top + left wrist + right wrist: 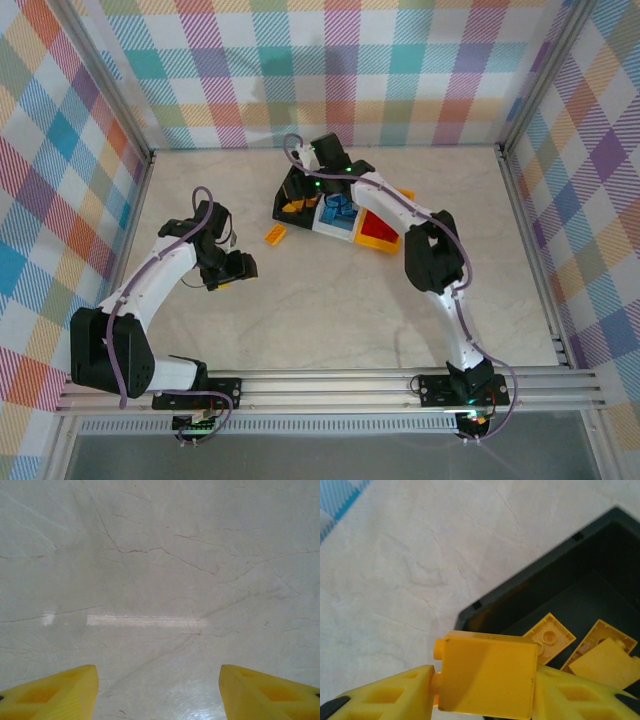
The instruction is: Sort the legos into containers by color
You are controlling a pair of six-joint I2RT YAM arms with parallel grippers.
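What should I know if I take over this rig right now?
The left pincer is open and empty over the bare table.
The right pincer holds a yellow brick at the black bin rim.
Done: yellow bricks in the black bin, blue bricks in the white bin, red bricks in the yellow-orange bin.
Left: drop the held brick; then a loose yellow brick on the table beside the bins.

Left arm (160, 270), right arm (455, 325): white tube links, black joint housings. Each stands on a black base (190, 380). A grey-purple cable (200, 191) runs up from the base along each arm, looping free near the wrist. Small green light (318, 184) on the right wrist block. Left jaws, right jaws: yellow moulded fingers (55, 692) with shallow rectangular recesses, black mounts behind.
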